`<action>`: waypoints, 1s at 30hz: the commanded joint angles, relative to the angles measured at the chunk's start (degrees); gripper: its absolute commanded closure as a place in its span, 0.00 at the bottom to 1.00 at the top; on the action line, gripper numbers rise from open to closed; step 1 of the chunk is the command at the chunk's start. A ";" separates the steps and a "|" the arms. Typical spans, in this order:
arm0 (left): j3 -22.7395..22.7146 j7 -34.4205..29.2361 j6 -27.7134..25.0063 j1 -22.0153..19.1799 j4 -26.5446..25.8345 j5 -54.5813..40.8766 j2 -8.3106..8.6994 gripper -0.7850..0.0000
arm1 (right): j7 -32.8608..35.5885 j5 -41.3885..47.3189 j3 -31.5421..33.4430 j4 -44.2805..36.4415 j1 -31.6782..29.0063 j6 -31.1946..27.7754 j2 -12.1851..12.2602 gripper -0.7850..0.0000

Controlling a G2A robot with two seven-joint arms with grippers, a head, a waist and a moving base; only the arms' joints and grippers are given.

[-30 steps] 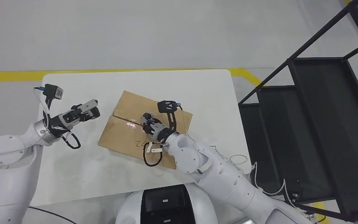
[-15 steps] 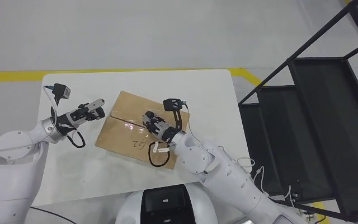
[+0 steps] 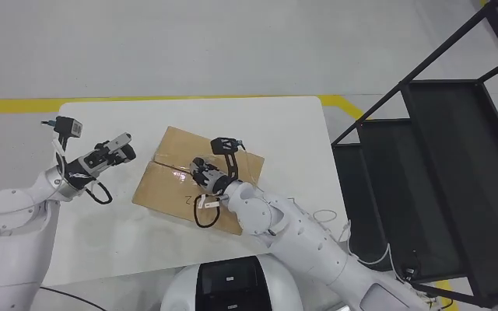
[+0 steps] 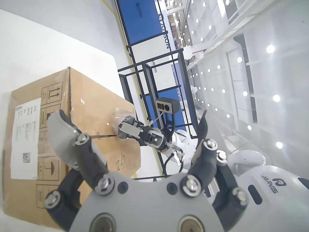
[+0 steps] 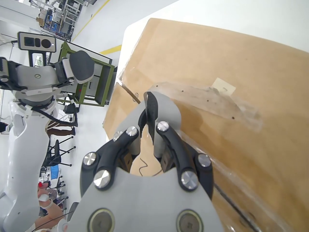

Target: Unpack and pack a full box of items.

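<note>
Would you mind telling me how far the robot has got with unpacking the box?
Done: little; the clear tape on the seam of the cardboard box is crumpled and partly lifted. In hand: the right tool, shut, sits at that seam; whether it pinches tape is unclear. The left tool hangs open beside the box. Left: the box is closed, so opening, unpacking and repacking are all ahead.
</note>
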 commanded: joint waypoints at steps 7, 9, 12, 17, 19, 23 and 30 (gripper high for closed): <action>-1.09 0.42 0.22 2.24 -2.09 0.00 0.14 0.00 | -1.16 -0.44 -0.48 2.00 0.68 0.66 -1.00 1.00; -0.93 0.31 0.43 2.14 -2.23 0.13 0.14 0.00 | -1.36 -0.90 -0.27 1.62 0.41 0.55 -1.07 1.00; -0.61 0.36 0.65 1.95 -2.55 0.30 0.13 0.00 | -1.34 -2.07 0.12 0.61 -0.29 0.69 -1.03 0.71; -0.14 0.55 0.71 1.91 -2.99 0.80 0.09 0.00 | -0.31 -3.45 1.01 -2.03 -2.15 0.17 -0.76 0.00; -0.03 0.56 0.75 1.88 -3.01 0.90 0.09 0.00 | 0.22 -4.27 1.27 -3.16 -2.92 -0.32 -0.61 0.00; 0.18 0.46 1.04 1.66 -2.94 0.96 0.09 0.00 | 1.08 -5.78 1.44 -4.97 -4.12 -0.86 -0.46 0.00; 0.35 0.27 1.20 1.52 -2.82 1.01 0.11 0.00 | 2.29 -6.08 1.52 -5.73 -3.91 -0.88 -0.84 0.00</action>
